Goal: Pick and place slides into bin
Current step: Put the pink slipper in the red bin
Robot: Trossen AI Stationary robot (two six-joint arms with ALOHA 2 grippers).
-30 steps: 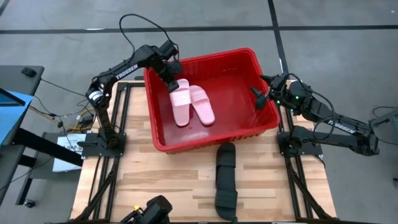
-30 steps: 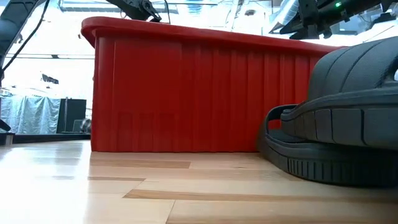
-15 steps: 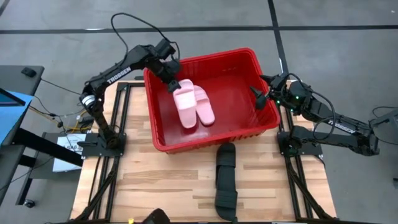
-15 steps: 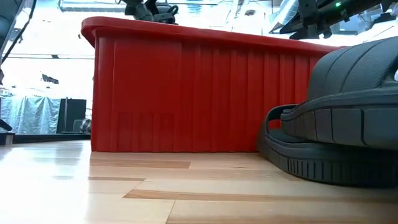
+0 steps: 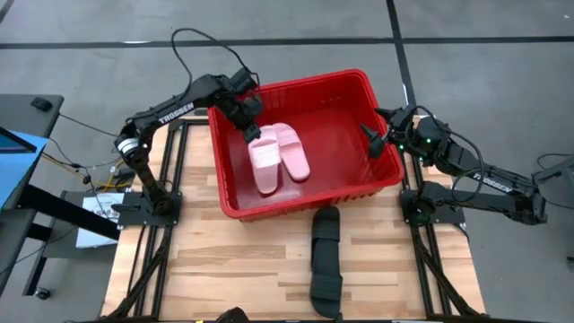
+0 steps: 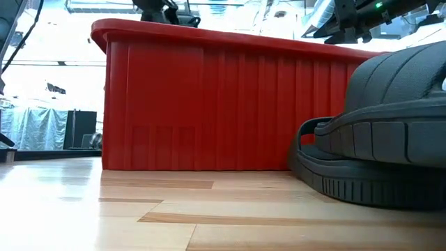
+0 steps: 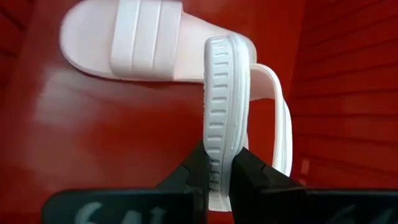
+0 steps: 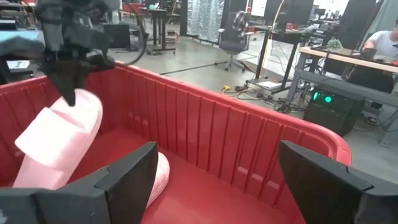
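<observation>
In the red bin [image 5: 354, 94], my left gripper [image 5: 248, 121] is shut on a pale pink slide [image 5: 264, 166], which also shows in the right wrist view [image 8: 62, 134]. A second pink slide [image 5: 293, 152] lies flat on the bin's floor beside it. Two black slides [image 5: 325, 235] [image 5: 325, 287] lie end to end on the wooden table in front of the bin. My right gripper [image 5: 372, 136] stands open above the bin's right rim, with nothing between its fingers. My left gripper pinches one end of the pink slide's sole [image 7: 217, 163] between its two fingers [image 7: 252, 177], one on each flat face, so the ribbed edge shows between them. The fingers slant down from the bin's far left corner. The slide hangs tilted below them on its edge; its low end is hidden.
The bin's tall slotted wall [image 6: 202, 104] stands at the table's far half. The nearer black slide [image 6: 376, 139] fills the right of the low view. Bare wood [image 5: 215, 260] lies at the table's near left. A person sits at a desk beyond the table [image 8: 382, 43].
My left gripper, still shut on the pink slide, has moved a little toward the table's near edge inside the bin and rolled its wrist. The slide has turned with it only slightly, beside the slide that lies on the floor.
</observation>
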